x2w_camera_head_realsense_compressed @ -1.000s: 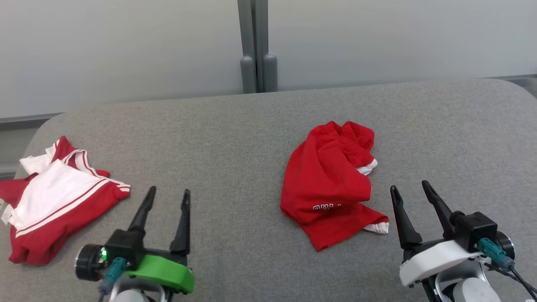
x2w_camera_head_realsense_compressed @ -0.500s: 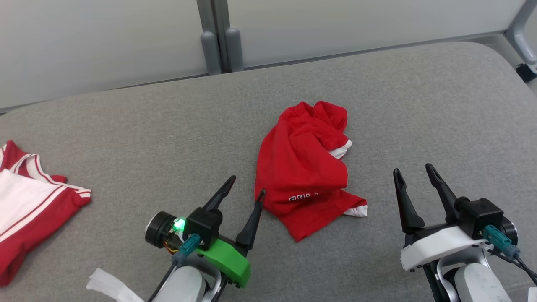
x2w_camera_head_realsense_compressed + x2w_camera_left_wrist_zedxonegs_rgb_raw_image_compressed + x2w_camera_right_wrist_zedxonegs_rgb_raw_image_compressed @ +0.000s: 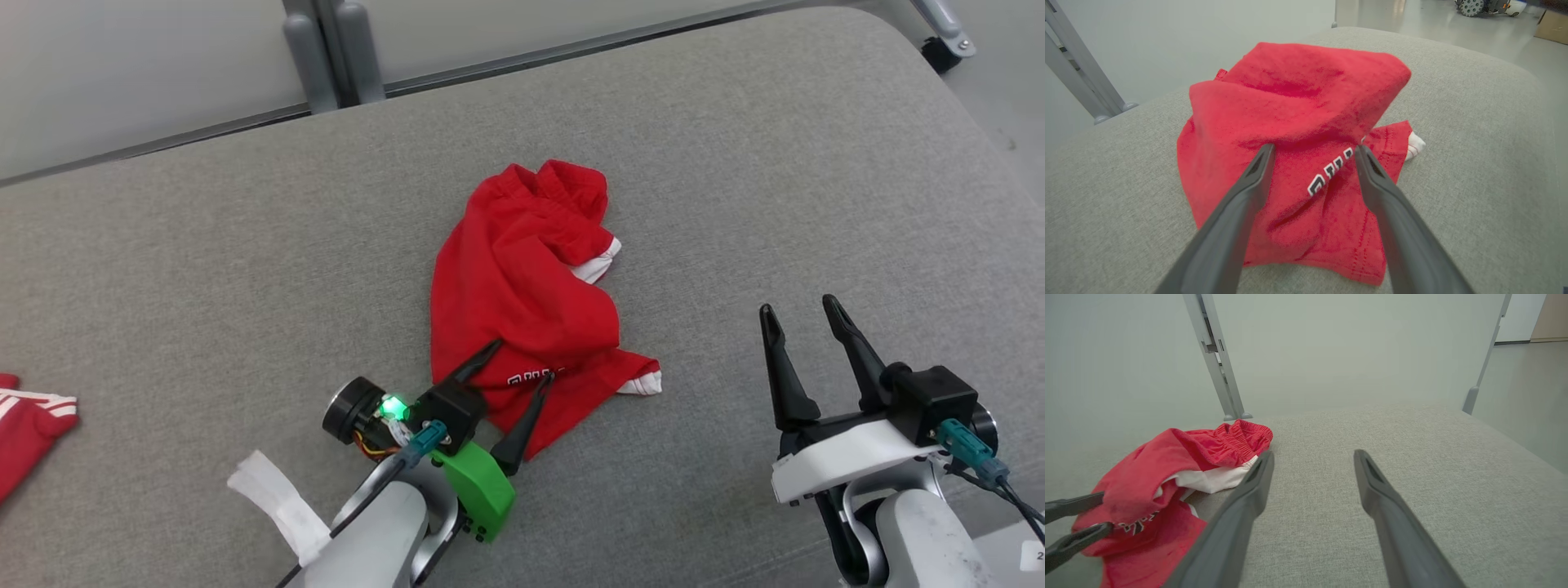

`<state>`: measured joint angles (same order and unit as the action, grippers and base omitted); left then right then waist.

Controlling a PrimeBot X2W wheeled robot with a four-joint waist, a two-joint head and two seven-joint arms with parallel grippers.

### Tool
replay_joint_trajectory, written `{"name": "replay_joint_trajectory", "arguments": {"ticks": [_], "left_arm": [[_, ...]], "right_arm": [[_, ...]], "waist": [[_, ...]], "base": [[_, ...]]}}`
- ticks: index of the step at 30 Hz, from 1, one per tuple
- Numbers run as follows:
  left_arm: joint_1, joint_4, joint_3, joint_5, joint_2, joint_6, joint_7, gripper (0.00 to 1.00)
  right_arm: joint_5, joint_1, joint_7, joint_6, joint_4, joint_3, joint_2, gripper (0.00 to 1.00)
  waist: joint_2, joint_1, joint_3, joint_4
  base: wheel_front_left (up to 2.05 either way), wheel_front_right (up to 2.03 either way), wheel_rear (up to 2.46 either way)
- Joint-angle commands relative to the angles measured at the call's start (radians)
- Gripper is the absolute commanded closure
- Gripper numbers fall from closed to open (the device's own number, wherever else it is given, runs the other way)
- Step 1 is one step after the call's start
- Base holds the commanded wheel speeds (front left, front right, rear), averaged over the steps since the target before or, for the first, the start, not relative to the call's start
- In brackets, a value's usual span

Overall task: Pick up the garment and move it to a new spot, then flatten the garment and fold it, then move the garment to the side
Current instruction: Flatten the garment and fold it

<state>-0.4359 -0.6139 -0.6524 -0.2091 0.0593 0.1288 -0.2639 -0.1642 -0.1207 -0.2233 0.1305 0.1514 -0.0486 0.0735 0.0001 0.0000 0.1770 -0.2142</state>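
Observation:
The garment [image 3: 522,286] is a crumpled red pair of shorts with white trim and white lettering, lying in a heap mid-surface. My left gripper [image 3: 522,361] is open, its two dark fingers straddling the near, lettered edge of the garment [image 3: 1290,122]; the cloth lies between and under the fingertips, with the jaws apart. In the left wrist view the left gripper [image 3: 1314,151] frames the lettering. My right gripper [image 3: 796,306] stands open to the right of the garment, above bare grey fabric. The right wrist view has the right gripper [image 3: 1312,455] open and the garment [image 3: 1167,469] at its left.
The grey upholstered surface [image 3: 816,163] curves down at its right and far edges. A second red-and-white garment [image 3: 28,425] lies at the far left edge. A grey metal post [image 3: 326,41] and pale wall panels stand behind. A white tag [image 3: 273,502] hangs from my left forearm.
The head camera has swung right and down. My left gripper has moved right and forward from bare fabric onto the garment's near edge. The right gripper has shifted a little, still open.

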Motion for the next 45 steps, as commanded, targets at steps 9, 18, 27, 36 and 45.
{"name": "replay_joint_trajectory", "arguments": {"ticks": [9,18,27,36,45], "left_arm": [[-0.101,-0.097,-0.001,-0.033,0.006,0.003,-0.001,1.0],[-0.066,0.026,0.088,-0.068,-0.002,-0.007,-0.001,1.0],[0.07,0.207,0.259,-0.069,0.049,-0.032,-0.001,1.0],[0.118,0.199,0.418,-0.077,0.109,-0.033,-0.001,1.0],[0.074,0.174,0.471,-0.026,0.086,-0.031,-0.001,0.0]], "right_arm": [[-0.007,-0.024,-0.022,0.0,0.02,0.002,-0.005,0.0],[0.006,-0.007,-0.023,0.0,0.027,0.006,0.0,0.0],[0.0,0.014,-0.009,0.0,0.023,0.0,0.005,0.0],[-0.007,0.017,0.003,0.0,0.02,-0.019,0.009,0.0],[-0.012,0.03,0.002,0.0,0.025,0.002,0.007,0.0]], "waist": [[-0.0001,0.0,0.048,-0.068],[-0.0001,0.0,0.007,0.013],[-0.0001,0.0,-0.041,0.12],[-0.0001,0.0,-0.037,0.122],[-0.0001,0.0,-0.049,0.136]], "base": [[0.0,0.0,0.0],[0.0,0.0,0.0],[0.0,0.0,0.0],[0.0,0.0,0.0],[0.0,0.0,0.0]]}}
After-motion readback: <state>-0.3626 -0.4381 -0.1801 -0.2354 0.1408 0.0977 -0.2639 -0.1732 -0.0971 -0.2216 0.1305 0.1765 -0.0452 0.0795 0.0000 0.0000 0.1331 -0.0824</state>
